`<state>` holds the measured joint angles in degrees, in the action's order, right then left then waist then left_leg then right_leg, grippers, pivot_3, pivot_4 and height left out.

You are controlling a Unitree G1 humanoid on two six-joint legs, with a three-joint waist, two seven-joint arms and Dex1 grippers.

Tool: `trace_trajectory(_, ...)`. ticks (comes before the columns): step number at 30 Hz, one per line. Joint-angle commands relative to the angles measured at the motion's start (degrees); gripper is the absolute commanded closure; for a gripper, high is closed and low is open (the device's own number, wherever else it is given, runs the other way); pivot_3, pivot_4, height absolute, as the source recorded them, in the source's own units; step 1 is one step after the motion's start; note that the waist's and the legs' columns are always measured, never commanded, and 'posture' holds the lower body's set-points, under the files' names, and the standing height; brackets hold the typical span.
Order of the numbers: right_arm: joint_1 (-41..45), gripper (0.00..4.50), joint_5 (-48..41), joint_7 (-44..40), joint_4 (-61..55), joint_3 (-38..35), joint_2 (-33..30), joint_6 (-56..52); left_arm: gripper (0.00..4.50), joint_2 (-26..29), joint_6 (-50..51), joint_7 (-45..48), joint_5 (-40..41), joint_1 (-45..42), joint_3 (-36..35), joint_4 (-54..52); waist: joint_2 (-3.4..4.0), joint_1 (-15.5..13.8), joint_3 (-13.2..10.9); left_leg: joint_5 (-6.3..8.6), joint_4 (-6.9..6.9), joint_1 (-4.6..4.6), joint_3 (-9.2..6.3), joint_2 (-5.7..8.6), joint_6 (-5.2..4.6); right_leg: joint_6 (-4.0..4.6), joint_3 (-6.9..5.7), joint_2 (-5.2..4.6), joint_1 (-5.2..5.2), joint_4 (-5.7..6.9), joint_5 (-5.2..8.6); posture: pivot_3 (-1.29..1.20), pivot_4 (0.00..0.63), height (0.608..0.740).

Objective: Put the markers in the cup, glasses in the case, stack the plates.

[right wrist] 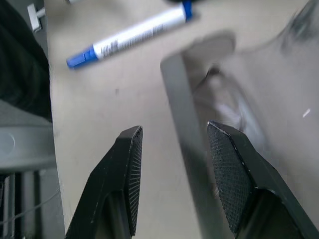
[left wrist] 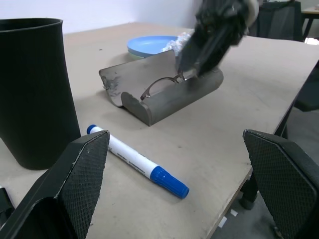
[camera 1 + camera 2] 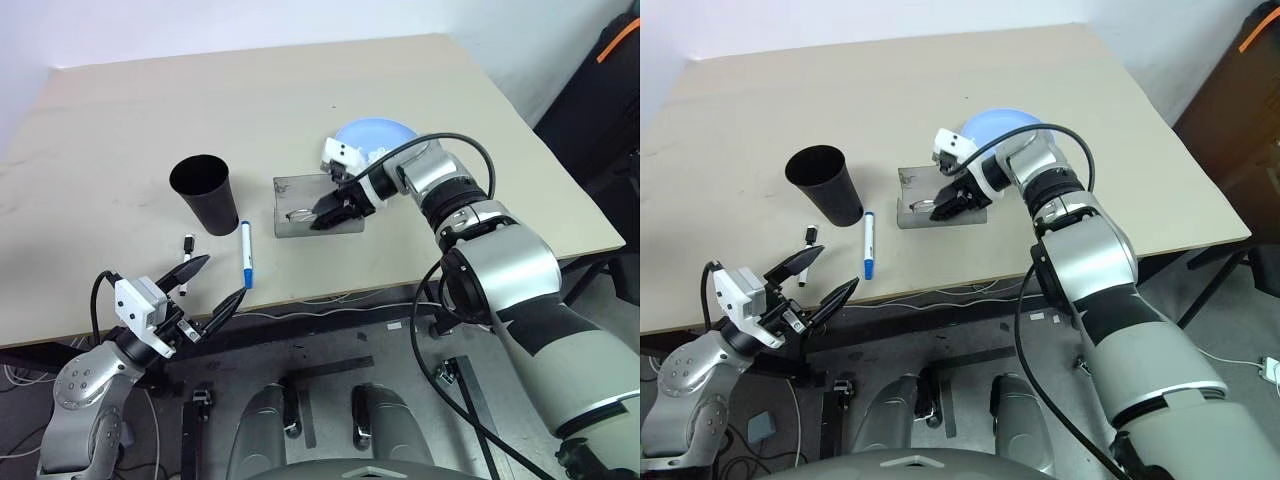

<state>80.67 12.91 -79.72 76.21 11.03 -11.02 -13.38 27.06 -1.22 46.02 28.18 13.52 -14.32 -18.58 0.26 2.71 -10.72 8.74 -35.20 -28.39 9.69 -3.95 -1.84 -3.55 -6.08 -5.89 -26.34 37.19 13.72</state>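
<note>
Hovering my right tool (image 3: 327,213) over the open grey case (image 3: 940,213), fingers half apart w/ nothing pinched between them; the case's front wall runs right under the gap in the right wrist view. Glasses (image 2: 162,85) sit inside the case, just below that tool's tips; can't tell if the tips touch the frame. Light blue plate (image 3: 372,133) is just behind the right tool, partly hidden by the wrist. Left tool (image 3: 212,288) hangs at the near edge of the surface (image 3: 120,130), spread wide, empty. Ahead of it, close: blue-capped marker (image 3: 246,254), lying flat; short black-capped marker (image 3: 186,253) beside that. Black cup (image 3: 207,192) stands upright just beyond both markers, left of the case.
</note>
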Motion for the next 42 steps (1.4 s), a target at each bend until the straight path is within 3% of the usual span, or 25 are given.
trace_trajectory(1, 0.1, 2.31, 0.9, 1.1, -1.8, 1.1, -0.3, 1.9, 0.0, 0.8, 0.2, 0.1, 0.5, -0.3, -0.3, -1.5, 0.0, 0.0, 0.0, 0.0, 0.0, 0.0, 0.0, 0.0, 0.0, 0.0, 0.0, 0.0, 0.0, 0.01, 0.0, 0.0, 0.15, 0.727)
trace_trajectory(9, 0.2, 2.31, 1.5, 1.3, -1.5, 2.0, -0.2, 3.0, 0.0, 0.4, -0.7, 0.9, 0.4, 0.5, -0.7, -0.6, 0.0, 0.0, 0.0, -0.01, -0.01, 0.01, -0.01, 0.0, 0.02, 0.0, 0.0, 0.0, 0.0, 0.03, 0.0, 0.0, 0.15, 0.727)
trace_trajectory(12, 0.4, 2.89, 1.3, 0.2, -1.5, 2.1, -0.2, 2.9, 0.0, 0.1, -1.2, 1.1, 0.2, 0.8, -0.7, -0.4, 0.0, 0.0, 0.0, -0.01, 0.0, 0.01, -0.01, 0.0, 0.02, 0.0, 0.0, 0.01, 0.0, 0.03, 0.0, 0.0, 0.15, 0.727)
trace_trajectory(17, 0.5, 4.46, 1.4, -0.1, -1.5, 2.1, -0.2, 2.4, 0.0, 0.0, -1.7, 1.3, 0.1, 1.3, -0.6, -0.2, 0.0, 0.0, 0.0, -0.01, 0.0, 0.01, -0.01, 0.0, 0.02, 0.0, 0.0, 0.0, 0.0, 0.03, 0.0, 0.0, 0.15, 0.727)
trace_trajectory(25, 1.3, 4.46, 0.6, -3.0, -1.6, 1.5, -0.7, 0.5, 0.0, -0.2, -1.9, 1.6, 0.0, 1.1, -0.2, 0.5, 0.0, 0.0, 0.0, -0.01, -0.01, 0.02, -0.01, 0.0, 0.02, 0.02, 0.0, 0.0, -0.01, 0.03, 0.01, 0.0, 0.15, 0.727)
trace_trajectory(32, 2.1, 4.46, -1.4, -11.7, -2.2, 1.1, -1.0, -5.3, 0.0, -0.2, -1.8, 1.7, 0.2, 0.8, 0.1, 1.0, 0.0, 0.0, 0.0, -0.01, -0.01, 0.02, -0.02, 0.0, 0.02, 0.01, 0.0, 0.0, -0.01, 0.03, 0.0, 0.0, 0.15, 0.727)
trace_trajectory(39, 0.9, 4.46, -6.3, -12.8, -3.8, 5.6, -1.2, -9.3, 0.0, -0.7, -1.9, 1.5, -0.1, 0.8, 0.5, 1.0, 0.0, 0.0, 0.0, -0.01, -0.02, 0.02, -0.04, 0.0, 0.02, 0.06, 0.0, -0.02, -0.01, 0.04, 0.01, 0.0, 0.15, 0.727)
trace_trajectory(42, -2.0, 4.46, -8.5, -12.8, -7.1, 8.8, -2.2, -5.6, 0.0, -0.8, -1.8, 1.4, -0.1, 0.9, 0.5, 0.8, -0.01, 0.0, 0.0, -0.01, -0.02, 0.02, -0.04, 0.0, 0.02, 0.11, 0.0, -0.03, -0.02, 0.03, 0.04, 0.0, 0.15, 0.727)
